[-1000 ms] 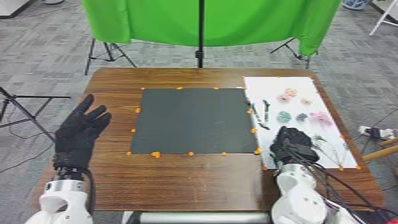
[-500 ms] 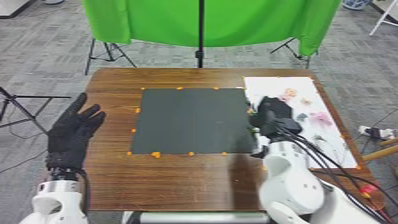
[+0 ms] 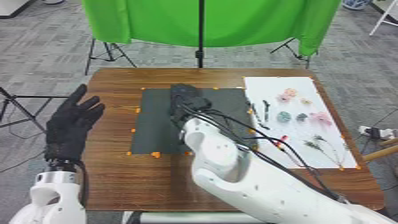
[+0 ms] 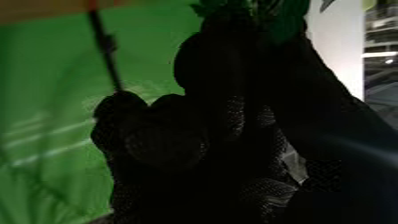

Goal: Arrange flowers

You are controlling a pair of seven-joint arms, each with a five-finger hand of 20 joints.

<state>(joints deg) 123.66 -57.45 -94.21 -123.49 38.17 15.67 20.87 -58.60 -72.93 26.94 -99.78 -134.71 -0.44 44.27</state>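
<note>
Pinching a green leafy sprig [image 4: 266, 7] in the curled right hand [image 3: 188, 96], over the dark mat [image 3: 155, 137] at upper centre. Holding the left hand [image 3: 67, 131] open at far left, fingers apart. At right, lying on the white sheet [image 3: 277, 85]: pink flowers [image 3: 321, 119].

Green sprig [image 4: 208, 8] partly hidden by right robot hand [image 3: 186, 95]

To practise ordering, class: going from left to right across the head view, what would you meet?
Left hand → right hand → dark slender pieces → teal flower → grey-blue flower → pink flower
</note>
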